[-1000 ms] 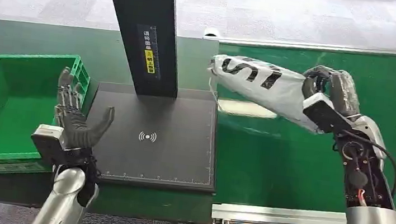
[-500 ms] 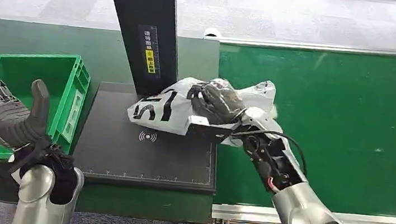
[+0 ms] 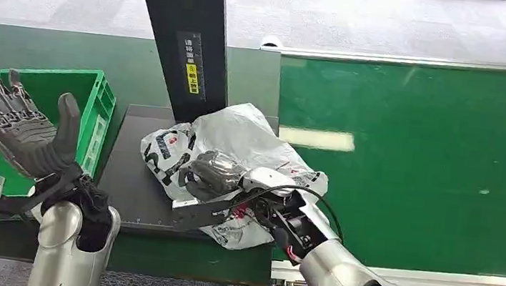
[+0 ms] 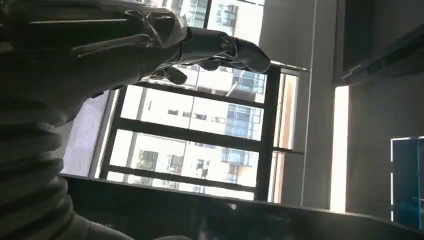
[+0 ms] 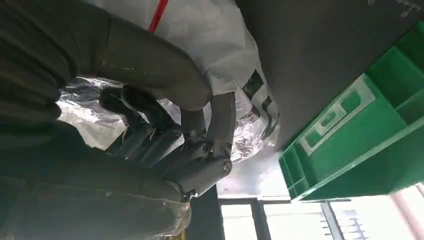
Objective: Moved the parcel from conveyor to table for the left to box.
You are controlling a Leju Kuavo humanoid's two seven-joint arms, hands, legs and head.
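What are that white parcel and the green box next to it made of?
The parcel looks like a thin, glossy plastic mailer bag: it crumples and glints under the right hand. The green box seems rigid moulded plastic, matte, with ribbed walls.

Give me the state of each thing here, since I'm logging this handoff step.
White plastic parcel bag with black print: lying on the black scanner pad, gripped.
Right hand: fingers closed on the bag.
Left hand: raised, holding nothing, fingers spread.
Green plastic crate: upright; no contents visible.
Black scanner pad: partly covered.
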